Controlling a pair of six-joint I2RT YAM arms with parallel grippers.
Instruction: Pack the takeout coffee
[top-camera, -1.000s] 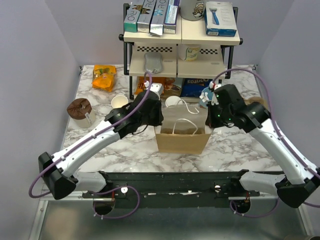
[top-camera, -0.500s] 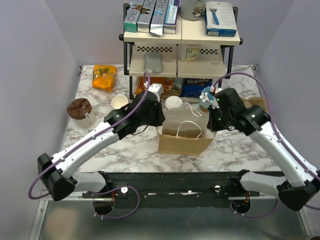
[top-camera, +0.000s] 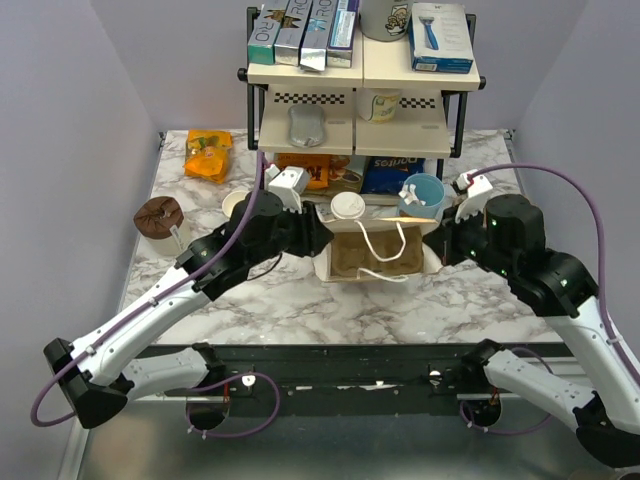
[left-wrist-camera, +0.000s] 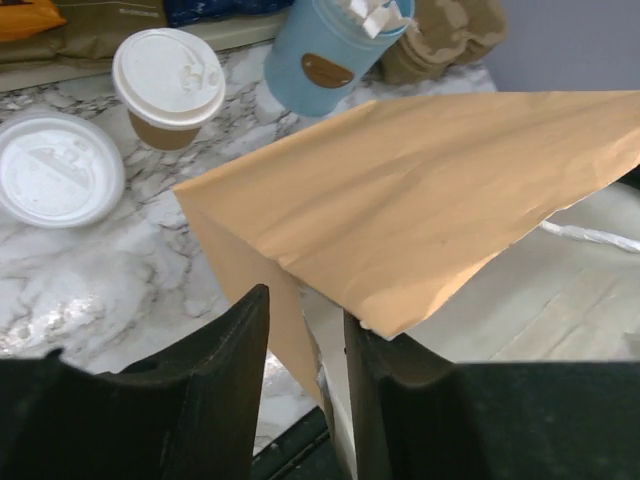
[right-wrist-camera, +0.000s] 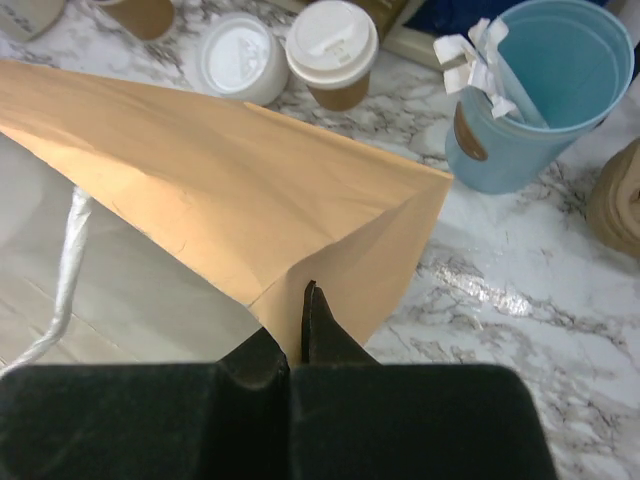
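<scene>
1. My left pincer (top-camera: 320, 240) is at the left rim of the brown paper bag (top-camera: 375, 262). In the left wrist view its fingers (left-wrist-camera: 235, 370) stand at a narrow gap with the bag's side wall loose between them.
2. My right pincer (top-camera: 440, 250) is at the bag's right rim. The right wrist view shows its fingers (right-wrist-camera: 325, 335) pressed together on the folded corner edge of the paper.
3. The bag is held up above the marble worktop (top-camera: 270, 300) between my two pincers. Its mouth is open, so the top camera sees down inside.
4. A white handle loop (top-camera: 385, 250) lies across the opening.
5. The takeout coffee (top-camera: 348, 206) stands upright on the worktop with its white lid on. It is just beyond the bag's far rim and is not inside the bag.
6. From my wrist cameras, a loose white lid (right-wrist-camera: 238, 55) lies flat just beside the coffee on its left.
7. A light-blue cup (top-camera: 425, 195) with white packets sticking out of it stands to the coffee's right, near the bag's far right corner.
8. A lidless tan cup (top-camera: 238, 203) stands further left, behind my left arm.
</scene>
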